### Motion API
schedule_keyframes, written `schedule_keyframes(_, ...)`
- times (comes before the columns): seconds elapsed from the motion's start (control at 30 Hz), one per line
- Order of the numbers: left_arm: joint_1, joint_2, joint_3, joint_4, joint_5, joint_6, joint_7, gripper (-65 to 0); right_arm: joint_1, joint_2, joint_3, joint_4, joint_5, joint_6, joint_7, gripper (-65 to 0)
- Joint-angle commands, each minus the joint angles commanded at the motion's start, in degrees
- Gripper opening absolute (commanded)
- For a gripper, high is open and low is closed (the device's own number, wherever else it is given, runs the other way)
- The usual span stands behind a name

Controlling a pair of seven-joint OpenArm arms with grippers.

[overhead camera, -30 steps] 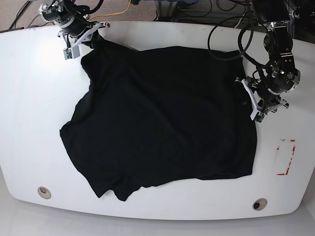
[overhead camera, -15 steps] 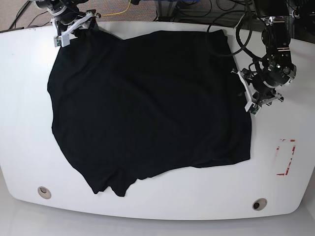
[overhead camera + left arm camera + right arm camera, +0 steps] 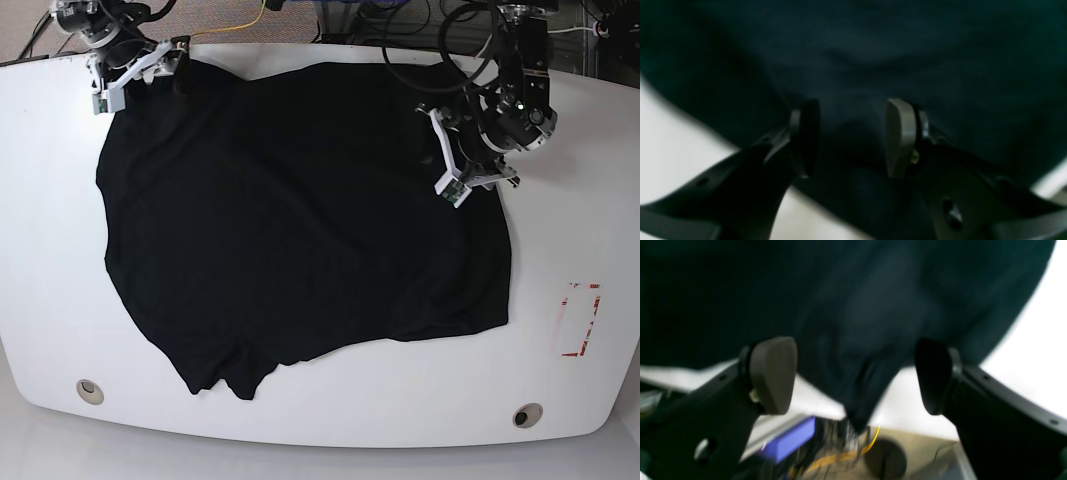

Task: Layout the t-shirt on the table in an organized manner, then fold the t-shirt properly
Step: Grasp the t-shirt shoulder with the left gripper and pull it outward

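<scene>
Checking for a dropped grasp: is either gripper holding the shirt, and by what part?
Neither: both the left gripper and the right gripper are open over the t-shirt.

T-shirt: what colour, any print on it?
The t-shirt is plain black with no visible print; the base view shows it best.

No legible text, label, brand, number or sign appears in any view. The red tape marks [image 3: 581, 320] on the counter [image 3: 50, 200] form an outline only, with no characters. The t-shirt [image 3: 300, 220] carries no print. Both wrist views are too blurred to resolve any marking.
</scene>
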Motion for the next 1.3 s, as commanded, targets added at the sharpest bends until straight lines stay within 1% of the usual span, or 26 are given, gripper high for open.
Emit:
schedule_keyframes(0.07,1.4,0.9,0.8,0.1,0.0,0.0,0.0,-36.9,1.3,1.3,1.3,-0.1,-1.0,0.00,0.0,-10.8)
schedule_keyframes(0.1,2.4,1.4,1.5,0.1,0.0,0.0,0.0,-36.9,2.9,2.3,1.8,-0.3,-2.4,0.00,0.0,-10.6)
schedule_keyframes(0.13,2.7,1.6,1.8,0.1,0.0,0.0,-0.1,-36.9,3.5,2.5,1.8,-0.4,-3.0,0.00,0.0,-10.6)
schedule_keyframes(0.2,4.4,2.2,2.9,0.1,0.0,0.0,-0.3,-36.9,7.5,4.3,1.9,-2.0,-6.8,0.00,0.0,-10.9)
schedule_keyframes(0.23,4.7,2.2,3.1,0.1,0.0,0.0,-0.3,-36.9,8.2,4.7,1.9,-2.3,-7.4,0.00,0.0,-10.9)
schedule_keyframes(0.27,5.7,2.5,3.7,0.1,0.0,0.0,-0.4,-36.9,10.1,5.7,2.0,-3.2,-9.4,0.00,0.0,-10.9)
schedule_keyframes(0.37,7.7,2.5,4.8,0.1,0.0,0.0,-0.4,-36.9,14.1,7.6,1.9,-5.5,-13.1,0.00,0.0,-10.9)
schedule_keyframes(0.47,9.1,2.2,4.7,0.0,0.0,0.0,-0.5,-36.9,16.7,8.5,1.8,-7.2,-14.9,0.00,0.0,-10.9)
schedule_keyframes(0.57,9.6,1.7,4.6,0.0,0.1,0.0,-0.5,-36.9,17.9,9.1,1.8,-8.2,-15.1,0.00,0.0,-10.9)
schedule_keyframes(0.87,8.4,-4.4,0.4,-1.2,0.2,0.0,-0.5,-36.9,18.5,9.1,1.7,-8.4,-14.9,0.00,0.0,-10.9)
schedule_keyframes(0.93,6.5,-6.7,-0.1,-2.0,0.2,0.0,-0.4,-36.9,18.4,9.1,1.7,-8.6,-14.9,0.00,0.0,-10.9)
schedule_keyframes(0.97,6.1,-7.1,-0.1,-2.2,0.2,0.0,-0.4,-36.9,18.4,9.1,1.7,-8.6,-14.9,0.00,0.0,-10.9)
schedule_keyframes(1.03,4.3,-9.5,-0.1,-3.7,0.1,0.0,-0.4,-36.9,18.4,9.1,1.7,-8.6,-15.0,0.00,0.0,-10.9)
schedule_keyframes(1.13,2.2,-12.1,-0.1,-5.5,0.0,0.0,-0.4,-36.9,18.6,9.1,1.7,-8.7,-15.0,0.00,0.0,-10.8)
schedule_keyframes(1.27,0.5,-13.8,-0.1,-6.2,0.0,-0.1,-0.3,-36.9,20.0,9.1,1.1,-8.9,-15.0,0.00,0.0,-10.5)
schedule_keyframes(1.3,0.0,-14.1,-0.1,-6.2,0.0,-0.2,-0.3,-36.9,20.2,9.1,-0.4,-9.9,-15.1,0.00,0.0,-10.5)
